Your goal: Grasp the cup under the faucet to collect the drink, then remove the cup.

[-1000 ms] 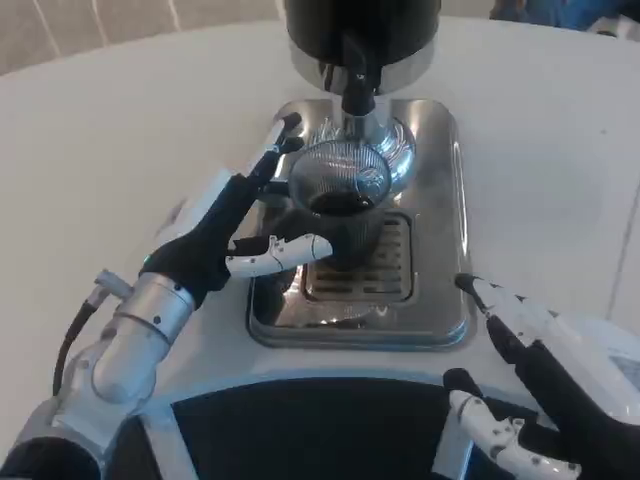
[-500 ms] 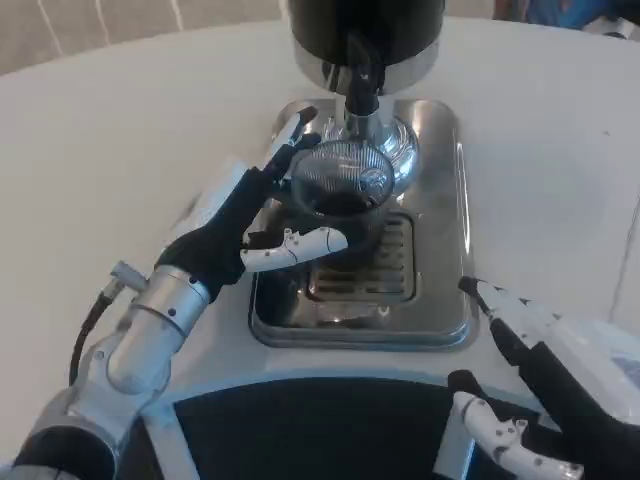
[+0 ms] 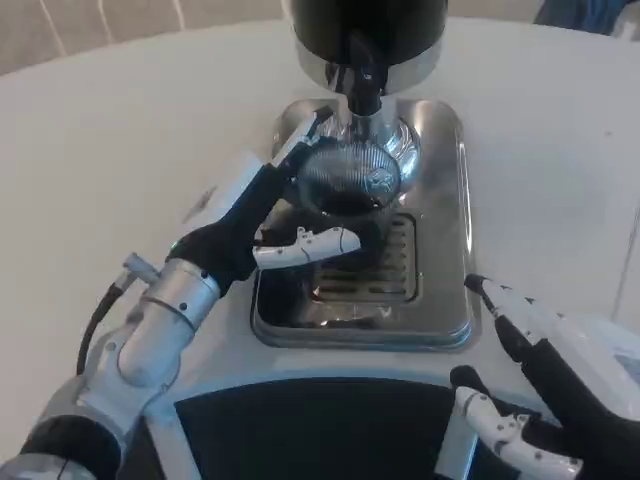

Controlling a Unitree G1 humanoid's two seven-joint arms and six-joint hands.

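A clear glass cup with dark drink in it stands on the steel drip tray, right under the black faucet. My left hand wraps it from the left: the fingers reach behind the rim and the thumb lies across the near wall. The lower part of the cup is hidden by the thumb. My right hand is held up at the right front, away from the tray, fingers apart and holding nothing.
The dispenser's black body rises above the cup at the back. A slotted grate covers the tray's near part. The white table spreads to both sides. A dark panel lies along the near edge.
My left hand has moved forward and right around the cup; the thumb now crosses the cup's near side and the fingers reach behind its rim. The right hand has barely moved.
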